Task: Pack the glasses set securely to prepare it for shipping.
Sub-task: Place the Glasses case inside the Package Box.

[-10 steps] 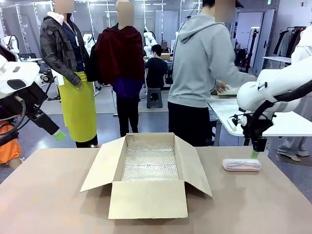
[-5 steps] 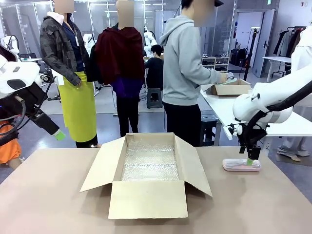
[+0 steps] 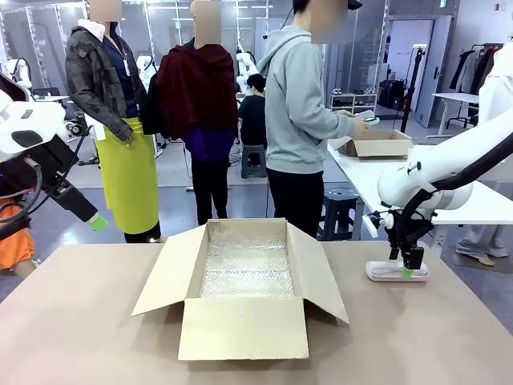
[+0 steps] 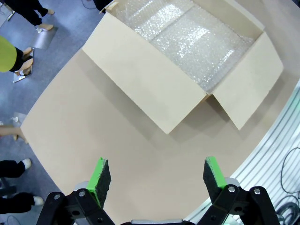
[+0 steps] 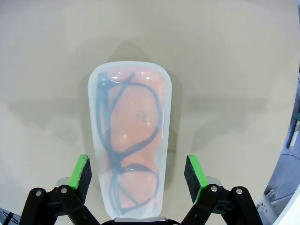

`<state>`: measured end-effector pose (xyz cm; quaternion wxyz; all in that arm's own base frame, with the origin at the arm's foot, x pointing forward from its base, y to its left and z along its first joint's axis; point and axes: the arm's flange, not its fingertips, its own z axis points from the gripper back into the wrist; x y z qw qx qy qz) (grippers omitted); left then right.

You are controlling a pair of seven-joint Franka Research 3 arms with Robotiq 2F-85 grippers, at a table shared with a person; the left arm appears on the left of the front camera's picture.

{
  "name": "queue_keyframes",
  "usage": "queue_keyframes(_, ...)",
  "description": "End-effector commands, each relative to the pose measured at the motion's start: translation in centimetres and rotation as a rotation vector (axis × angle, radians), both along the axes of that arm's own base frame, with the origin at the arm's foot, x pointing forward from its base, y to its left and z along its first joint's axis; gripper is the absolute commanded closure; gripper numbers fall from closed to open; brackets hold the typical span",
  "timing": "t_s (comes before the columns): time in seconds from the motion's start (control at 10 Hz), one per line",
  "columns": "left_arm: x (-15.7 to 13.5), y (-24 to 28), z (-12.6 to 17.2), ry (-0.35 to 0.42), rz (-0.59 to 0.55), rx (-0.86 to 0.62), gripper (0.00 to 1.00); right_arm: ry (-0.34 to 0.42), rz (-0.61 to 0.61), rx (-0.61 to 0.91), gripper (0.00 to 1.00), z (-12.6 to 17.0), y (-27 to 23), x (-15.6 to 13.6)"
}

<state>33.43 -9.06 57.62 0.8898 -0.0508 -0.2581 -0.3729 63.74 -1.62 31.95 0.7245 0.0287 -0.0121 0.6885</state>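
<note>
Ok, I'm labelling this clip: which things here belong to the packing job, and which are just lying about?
Job: pink glasses case, open right gripper straddling it, open cardboard box, bubble wrap inside it.
Lying about: small box on the far table, stool behind.

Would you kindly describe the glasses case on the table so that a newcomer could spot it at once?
Start at the open cardboard box in the middle of the table. To the robot's right of it a small oblong glasses case lies flat, between the green pads of the open right pincer. Its translucent pinkish shell, with dark frames inside, sets it apart.
</note>
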Motion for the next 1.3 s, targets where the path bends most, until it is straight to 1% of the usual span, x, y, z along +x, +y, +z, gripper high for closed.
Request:
queue_keyframes(0.0, 0.1, 0.1, -0.1, -0.019, -0.01, -0.014, 0.0, -0.005, -0.028, -0.015, 0.0, -1.2, 0.4, 0.2)
queue_keyframes(0.1, 0.1, 0.1, -0.1, -0.019, -0.01, -0.014, 0.0, 0.008, -0.027, -0.026, 0.0, -1.9, 0.5, 0.2)
queue_keyframes(0.3, 0.1, 0.1, -0.1, -0.019, -0.01, -0.014, 0.0, -0.009, -0.037, -0.034, 0.0, -2.1, 0.6, 0.0)
queue_keyframes(0.4, 0.1, 0.1, -0.1, -0.019, -0.01, -0.014, 0.0, -0.017, -0.033, -0.034, 0.13, -1.8, 0.6, -0.1)
queue_keyframes(0.5, 0.1, 0.1, -0.1, -0.019, -0.01, -0.014, 0.0, -0.017, -0.033, -0.03, 0.2, -1.7, 0.6, -0.2)
queue_keyframes(0.6, 0.1, 0.1, -0.1, -0.019, -0.01, -0.014, 0.0, -0.016, -0.032, -0.034, 0.33, -1.7, 0.8, -0.2)
queue_keyframes(0.7, 0.1, 0.1, -0.1, -0.019, -0.01, -0.014, 0.0, -0.015, -0.032, -0.036, 0.4, -1.7, 0.9, -0.1)
queue_keyframes(0.8, 0.1, 0.1, -0.1, -0.019, -0.01, -0.014, 0.0, -0.018, -0.034, -0.036, 0.53, -1.4, 1.0, -0.1)
queue_keyframes(0.9, 0.1, 0.1, -0.1, -0.019, -0.01, -0.014, 0.0, -0.03, -0.033, -0.041, 0.6, -0.4, 1.2, -0.3)
queue_keyframes(1.0, 0.1, 0.1, -0.1, -0.019, -0.01, -0.014, 0.0, -0.049, -0.036, -0.043, 0.73, 1.5, 1.6, -0.8)
queue_keyframes(1.1, 0.1, 0.1, -0.1, -0.019, -0.01, -0.014, 0.0, -0.072, -0.091, -0.055, 0.74, 4.4, 2.2, -1.1)
queue_keyframes(1.2, 0.1, 0.1, -0.1, -0.019, -0.01, -0.014, 0.0, -0.067, -0.084, -0.059, 0.74, 7.0, 3.0, -1.6)
